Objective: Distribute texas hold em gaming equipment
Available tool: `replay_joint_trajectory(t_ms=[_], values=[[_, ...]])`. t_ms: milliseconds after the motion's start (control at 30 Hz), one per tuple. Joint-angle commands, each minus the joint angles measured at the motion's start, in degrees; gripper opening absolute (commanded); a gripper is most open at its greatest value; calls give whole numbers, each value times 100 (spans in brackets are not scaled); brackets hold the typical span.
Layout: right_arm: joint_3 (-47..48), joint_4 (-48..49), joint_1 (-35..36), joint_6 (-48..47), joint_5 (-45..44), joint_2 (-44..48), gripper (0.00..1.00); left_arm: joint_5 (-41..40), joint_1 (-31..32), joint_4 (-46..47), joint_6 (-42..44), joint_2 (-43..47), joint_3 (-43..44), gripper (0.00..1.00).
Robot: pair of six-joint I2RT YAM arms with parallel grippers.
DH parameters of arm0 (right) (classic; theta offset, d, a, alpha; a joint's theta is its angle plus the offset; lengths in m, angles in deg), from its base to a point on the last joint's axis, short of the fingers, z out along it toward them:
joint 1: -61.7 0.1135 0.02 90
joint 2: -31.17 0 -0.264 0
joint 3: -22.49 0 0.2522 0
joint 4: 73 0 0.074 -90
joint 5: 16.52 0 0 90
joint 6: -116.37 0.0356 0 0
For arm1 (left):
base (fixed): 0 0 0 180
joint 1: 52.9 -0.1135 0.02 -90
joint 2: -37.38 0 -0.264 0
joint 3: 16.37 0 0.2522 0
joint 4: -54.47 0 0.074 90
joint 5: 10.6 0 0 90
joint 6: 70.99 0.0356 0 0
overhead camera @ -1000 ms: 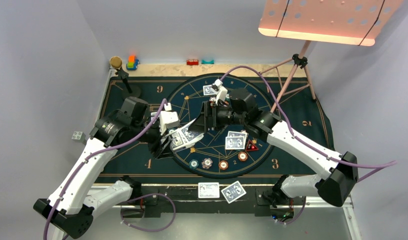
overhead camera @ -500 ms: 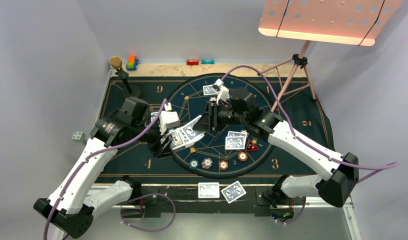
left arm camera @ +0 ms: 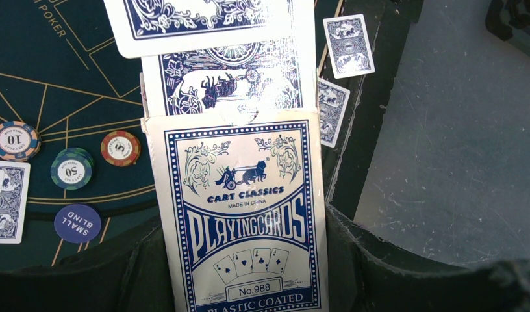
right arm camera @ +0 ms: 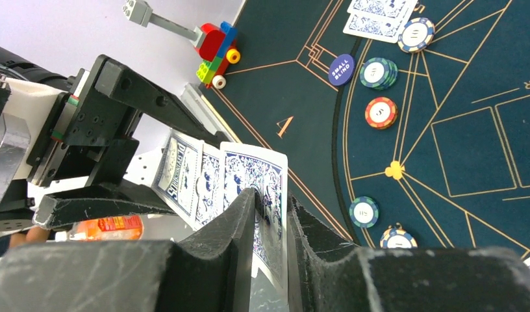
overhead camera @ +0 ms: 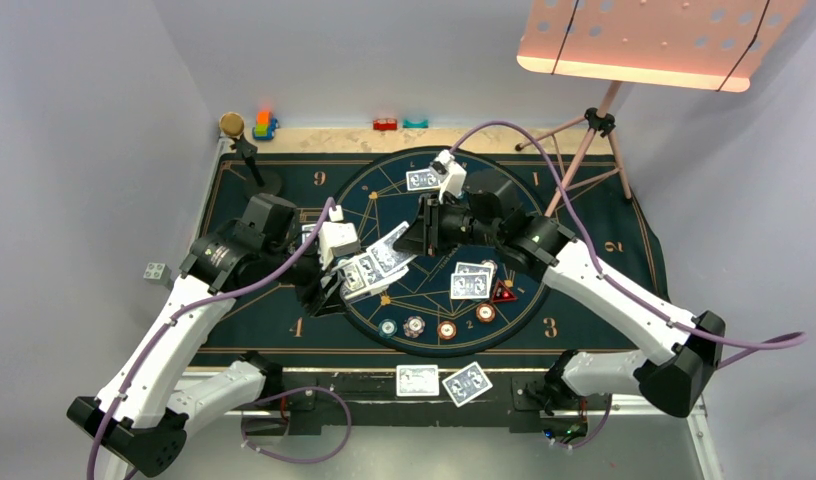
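Observation:
My left gripper (overhead camera: 336, 288) (left arm camera: 243, 266) is shut on a blue-and-white playing card box (left arm camera: 243, 214) (overhead camera: 356, 274), with cards fanning out of its open end (left arm camera: 230, 78). My right gripper (overhead camera: 416, 240) (right arm camera: 270, 208) is shut on the outermost playing card (right arm camera: 259, 185) (overhead camera: 392, 250), blue back showing, just beyond the box mouth. A pair of cards (overhead camera: 472, 281) lies on the round mat by the red triangular marker (overhead camera: 503, 292). Poker chips (overhead camera: 415, 325) sit in a row at the mat's near rim. More cards lie at the far side (overhead camera: 423, 180) and on the near table edge (overhead camera: 417, 380).
A black stand with a cork top (overhead camera: 246, 150) is at the far left, with toy blocks (overhead camera: 264, 125) beside it. A tripod (overhead camera: 594, 130) carrying a pink perforated panel stands at the far right. A purple small-blind button (left arm camera: 77, 223) lies near the chips.
My right gripper has shut on the top card and drawn it up and to the right, away from the box. The left arm holds still.

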Motion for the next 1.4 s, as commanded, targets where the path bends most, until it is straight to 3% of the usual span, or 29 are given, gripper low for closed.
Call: replay_joint_trajectory(t_ms=[0,267,400,800,1033,1367], values=[[359,-198,21,-255,-345,213,23,169,-27,185,-55,42,25,0],[559,-146,4,-218,-389,306,11,195,-27,155,-55,68,25,0],[681,-178,-48,-191,-391,349,0,180,-27,142,-42,93,9,0],[1411,-724,-696,-839,-610,255,0,212,-28,55,-20,156,-57,0],[1864,-1441,-696,-1743,-2286,-962,0,204,-27,-1,64,245,-192,0],[2536,-2097,-469,-1984,-4365,-2653,0,181,-29,-209,90,475,-83,0]])
